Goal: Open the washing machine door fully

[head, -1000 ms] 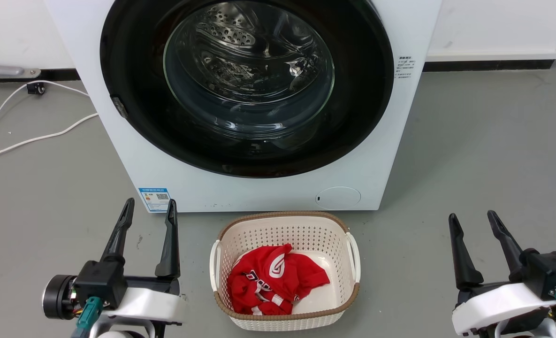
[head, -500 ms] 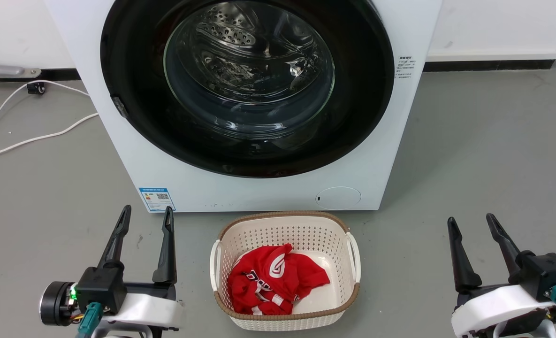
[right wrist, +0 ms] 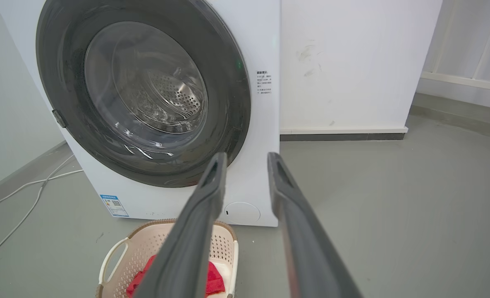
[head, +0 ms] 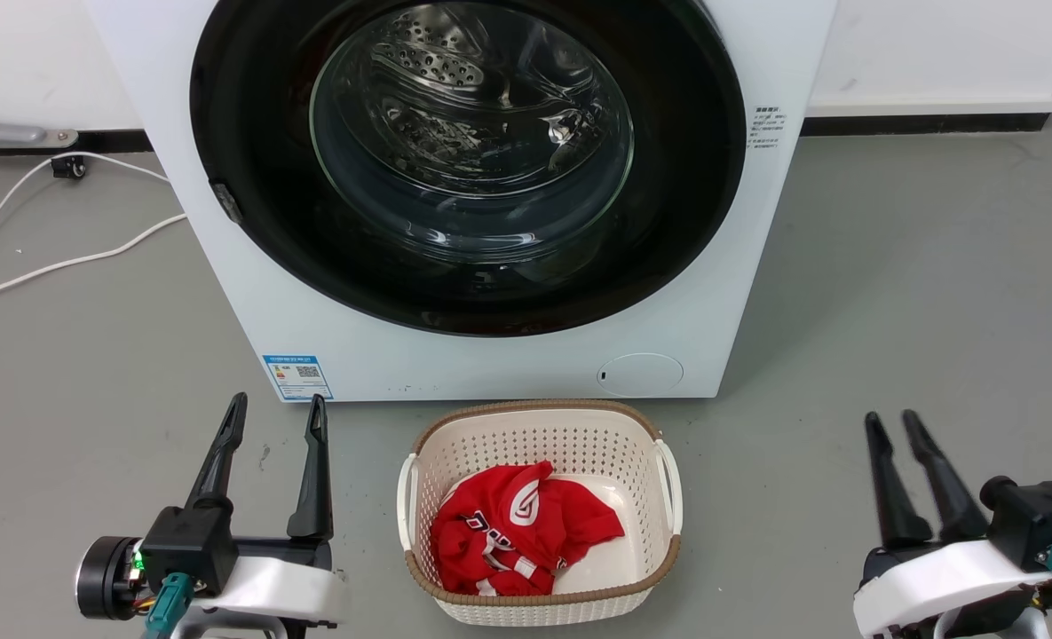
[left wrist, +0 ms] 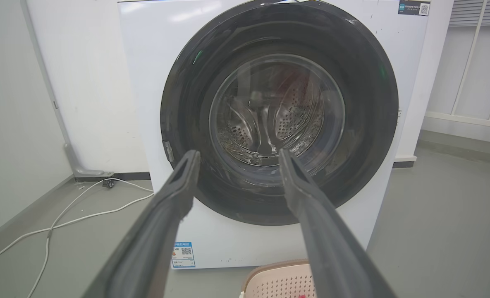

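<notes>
The washing machine door (head: 250,133) is a large glossy black disc with a bulging glass centre. It lies flat against the white machine front, seen too in the left wrist view (left wrist: 187,103) and the right wrist view (right wrist: 63,62). A small grey tab (head: 225,202) sits on its left rim. My left gripper (head: 278,399) is open low at the left, well short of the machine, its fingers framing the door (left wrist: 238,153). My right gripper (head: 889,415) stands low at the right with its fingers a narrow gap apart (right wrist: 246,155), holding nothing.
A white plastic basket (head: 534,408) with a red garment (head: 517,524) stands on the grey floor right in front of the machine. White cables (head: 64,262) trail on the floor at the left. A small round white flap (head: 639,374) is below the door.
My right gripper's fingers have drawn closer together and the gripper has shifted slightly right and down. My left gripper has dropped back a little. The door has not moved.
</notes>
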Controlling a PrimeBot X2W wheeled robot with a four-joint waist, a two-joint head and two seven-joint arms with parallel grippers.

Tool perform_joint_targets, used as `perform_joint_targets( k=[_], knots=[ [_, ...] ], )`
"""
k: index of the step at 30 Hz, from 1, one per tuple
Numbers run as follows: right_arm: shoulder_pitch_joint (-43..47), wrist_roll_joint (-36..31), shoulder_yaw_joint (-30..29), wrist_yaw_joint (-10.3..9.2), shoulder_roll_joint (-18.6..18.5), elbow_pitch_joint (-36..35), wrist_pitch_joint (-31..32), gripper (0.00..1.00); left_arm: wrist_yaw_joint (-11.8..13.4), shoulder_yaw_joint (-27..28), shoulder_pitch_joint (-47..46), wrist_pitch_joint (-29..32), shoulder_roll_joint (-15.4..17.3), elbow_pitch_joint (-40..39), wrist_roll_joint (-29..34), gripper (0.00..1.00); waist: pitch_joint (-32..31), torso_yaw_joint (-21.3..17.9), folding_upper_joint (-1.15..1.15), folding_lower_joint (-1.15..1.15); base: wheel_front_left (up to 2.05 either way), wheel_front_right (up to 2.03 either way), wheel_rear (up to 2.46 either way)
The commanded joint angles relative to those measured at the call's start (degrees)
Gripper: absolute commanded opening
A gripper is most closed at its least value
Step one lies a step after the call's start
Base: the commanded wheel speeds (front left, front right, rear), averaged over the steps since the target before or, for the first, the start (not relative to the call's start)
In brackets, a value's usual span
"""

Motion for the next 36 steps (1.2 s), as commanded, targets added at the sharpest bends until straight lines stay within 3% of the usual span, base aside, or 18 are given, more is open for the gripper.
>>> perform_joint_targets(
  k=[1, 4, 11, 14, 19, 24, 29, 36],
  knots=[
    [-0.38, 0.74, 0.2, -0.02, 0.24, 0.12, -0.32, 0.0, -0.18, 0.26, 0.29, -0.26, -0.11, 0.01, 0.41, 1.0, -0.02, 0.01, 0.0, 0.0, 0.0, 0.0, 0.0],
    [-0.51, 3.19, 0.31, -0.02, 0.24, 0.43, -0.98, 0.0, -0.28, 0.4, 0.31, -0.26, -0.18, 0.03, 0.61, 1.0, -0.03, -0.04, 0.0, 0.0, 0.0, 0.0, 0.0],
    [-0.48, 24.65, 2.12, -0.02, 0.22, 3.31, -3.33, 0.0, -0.63, 0.63, 0.41, -0.26, -0.36, 0.13, 0.77, 1.0, -0.22, -0.06, 0.0, 0.0, 0.0, 0.0, 0.0],
    [-0.86, 37.23, 2.95, -0.02, 0.22, 4.52, -4.48, 0.0, -0.65, 0.8, 0.51, -0.26, -0.4, 0.21, 0.76, 1.0, -0.23, -0.16, 0.0, 0.0, 0.0, 0.0, 0.0],
    [-3.0, 68.81, 4.48, -0.01, 0.21, 5.94, -5.65, 0.0, -0.47, 0.98, 0.53, -0.26, -0.45, 0.24, 0.86, 1.0, -0.14, -0.42, 0.0, 0.0, 0.0, 0.0, 0.0],
    [-6.96, 90.15, 2.49, -0.01, 0.13, 8.62, -3.49, 0.0, -0.06, 1.46, 0.39, -0.26, -0.49, 0.04, 0.88, 1.0, 0.14, -0.8, 0.0, 0.0, 0.0, 0.0, 0.0],
    [-14.69, 100.48, 1.54, -0.01, -3.83, 15.57, 0.95, 0.0, 0.34, 2.31, -0.32, -0.21, -0.51, -0.28, 0.89, 1.0, 1.01, -0.93, 0.0, 0.0, 0.0, 0.0, 0.0],
    [-31.83, 106.97, 8.64, -0.01, -12.71, 31.09, 6.57, 0.0, 0.3, 3.24, -2.32, -0.21, -0.53, -0.88, 0.93, 1.0, 4.14, -0.12, 0.0, 0.0, 0.0, 0.0, 0.0]
  ],
)
